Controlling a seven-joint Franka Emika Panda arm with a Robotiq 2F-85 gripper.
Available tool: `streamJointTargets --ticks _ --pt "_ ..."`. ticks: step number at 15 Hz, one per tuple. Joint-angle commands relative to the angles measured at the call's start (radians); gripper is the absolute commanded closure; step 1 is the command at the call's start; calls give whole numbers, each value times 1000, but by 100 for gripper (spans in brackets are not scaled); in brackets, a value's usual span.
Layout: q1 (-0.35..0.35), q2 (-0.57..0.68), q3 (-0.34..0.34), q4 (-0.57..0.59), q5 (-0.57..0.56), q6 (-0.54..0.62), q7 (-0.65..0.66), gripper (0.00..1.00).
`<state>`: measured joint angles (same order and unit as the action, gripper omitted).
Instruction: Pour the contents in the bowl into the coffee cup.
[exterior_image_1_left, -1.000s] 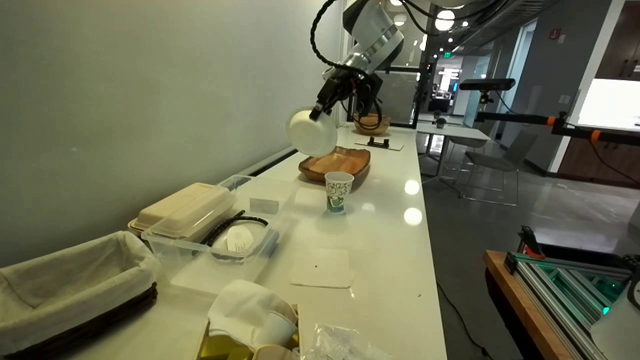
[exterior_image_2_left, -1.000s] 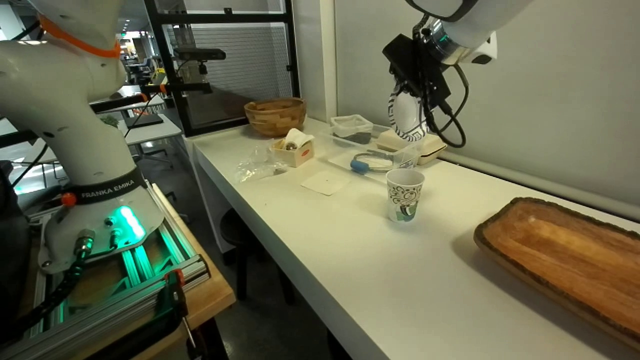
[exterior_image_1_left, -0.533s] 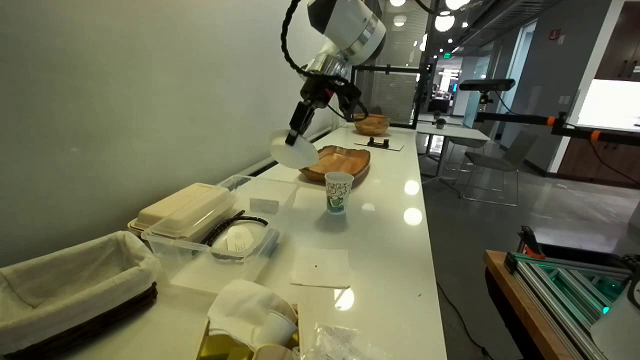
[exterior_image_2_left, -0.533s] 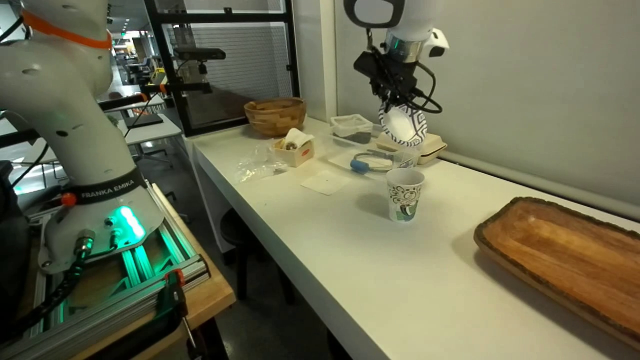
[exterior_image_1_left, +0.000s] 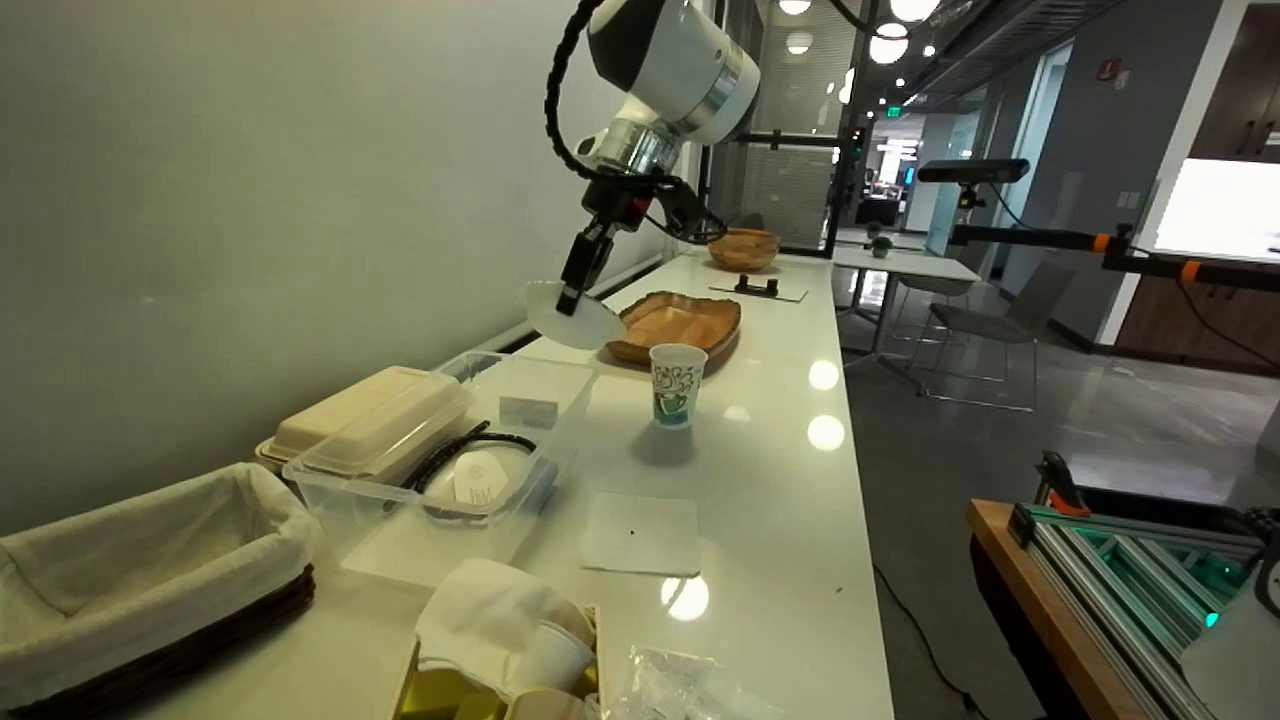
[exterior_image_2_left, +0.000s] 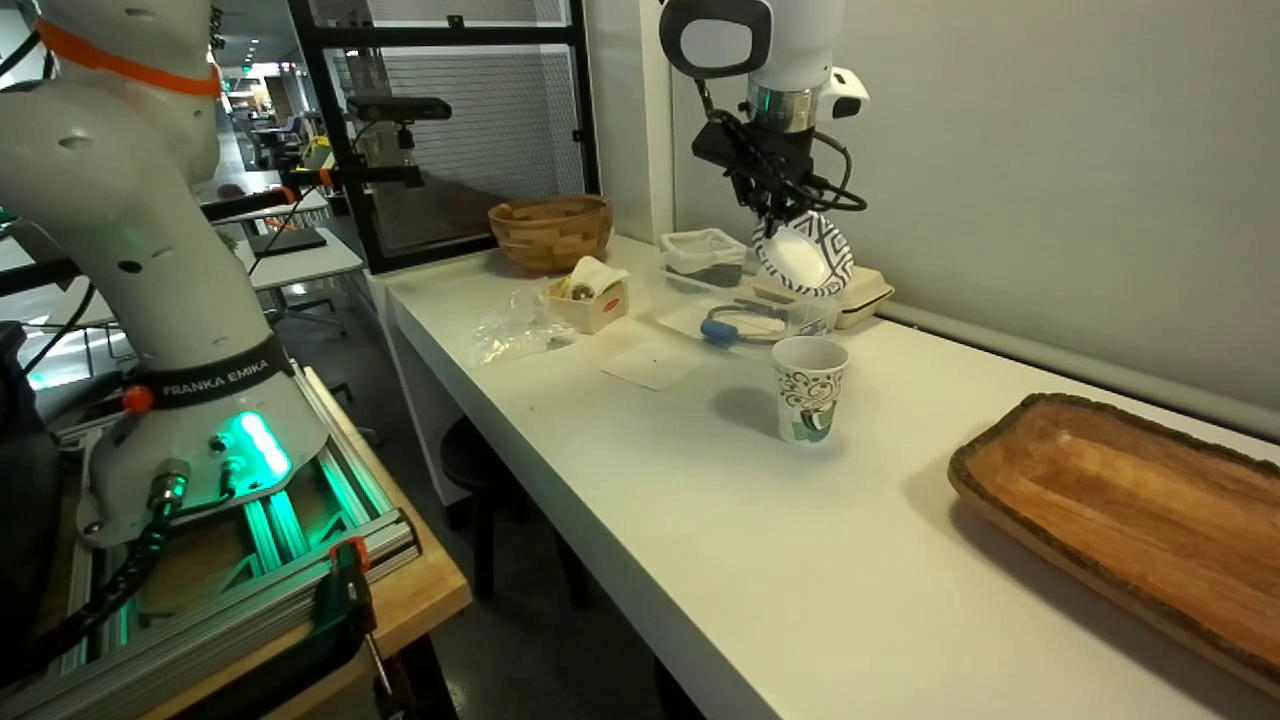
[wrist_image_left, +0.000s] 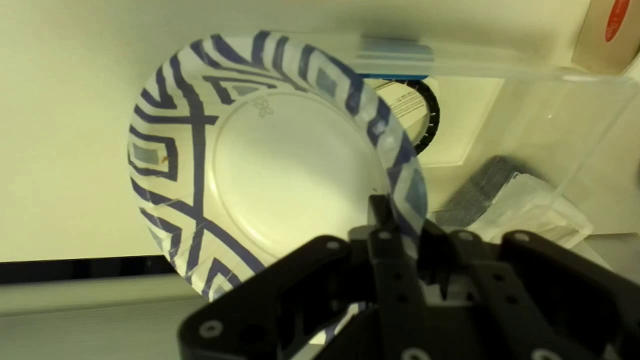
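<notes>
Wrist view shows the pincer (wrist_image_left: 407, 219) clamped on the rim of the bowl (wrist_image_left: 295, 170) (white, with a bluish pattern inside). In both exterior views, the bowl hangs tilted above the table (exterior_image_2_left: 690, 510), apart from the paper cup (exterior_image_2_left: 808, 395), which stands upright there, near the wooden tray (exterior_image_2_left: 1130, 490).

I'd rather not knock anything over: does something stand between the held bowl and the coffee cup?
Nothing visible: the gap from the bowl to the coffee cup looks like open air. The clear plastic container and the wooden tray rest lower, on the counter.
</notes>
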<state>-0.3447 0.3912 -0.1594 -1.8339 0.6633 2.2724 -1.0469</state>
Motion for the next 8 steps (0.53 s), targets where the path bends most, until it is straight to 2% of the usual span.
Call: streamJointTargets --ticks 1,2,3,4,8 --pt "-22 -1 21 2 -11 1 6 94" --pt "-22 -1 21 2 -11 1 6 94" --pt "-2 -4 6 -16 -47 59 29 98" --pt "22 -9 -14 -29 -123 121 40 98" --pt "13 15 -41 -12 -383 191 99 98"
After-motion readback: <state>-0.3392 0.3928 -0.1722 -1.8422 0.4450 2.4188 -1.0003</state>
